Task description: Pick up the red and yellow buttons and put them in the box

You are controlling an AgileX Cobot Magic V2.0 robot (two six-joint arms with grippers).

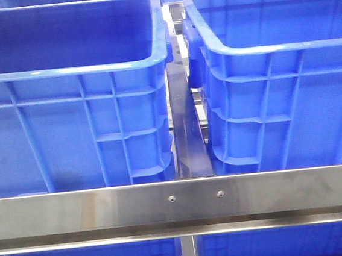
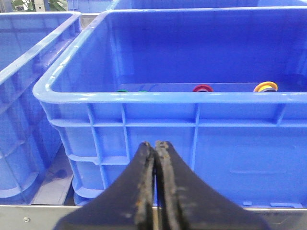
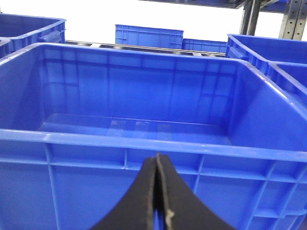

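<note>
Steel framing [image 1: 178, 203] fronts 2 blue crates. Your left gripper [image 2: 156, 191] and right gripper [image 3: 157, 191] are clenched empty; the red button [image 2: 203, 88] and yellow button [image 2: 266, 86] sit unpicked in the left crate [image 2: 144, 97], the box [image 3: 144, 141] bare.

You have two large blue crates side by side in the front view, the left crate [image 1: 71, 101] and the right crate [image 1: 276, 87]. Inside the crate in the left wrist view you can count one red button [image 2: 203, 88] and one yellow button [image 2: 265, 86]. Two green-edged pieces [image 2: 123, 90] sit near them. Two claws show, the left claw [image 2: 156, 201] and the right claw [image 3: 157, 201].
</note>
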